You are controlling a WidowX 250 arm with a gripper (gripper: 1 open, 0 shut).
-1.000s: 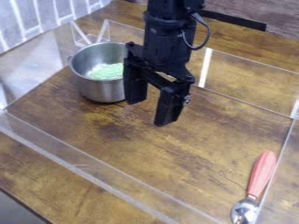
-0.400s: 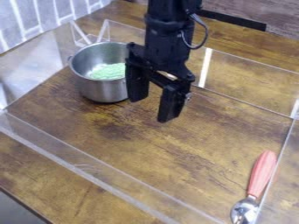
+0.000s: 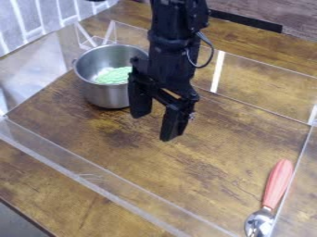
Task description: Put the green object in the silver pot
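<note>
The silver pot [image 3: 104, 77] stands at the back left of the wooden table. The pale-green object [image 3: 114, 74] lies inside it, on the bottom. My gripper [image 3: 156, 118] hangs from the black arm just to the right of the pot and a little nearer the camera. Its two black fingers [image 3: 173, 121] are spread apart and hold nothing. The gripper is apart from the pot.
A red-handled metal spoon [image 3: 272, 199] lies at the front right. Clear acrylic walls [image 3: 74, 162] enclose the wooden work area, with a low front edge and an upright panel [image 3: 218, 70] behind the arm.
The gripper has shifted slightly left and toward the camera, and hangs a little lower. The green object stays in the pot.
</note>
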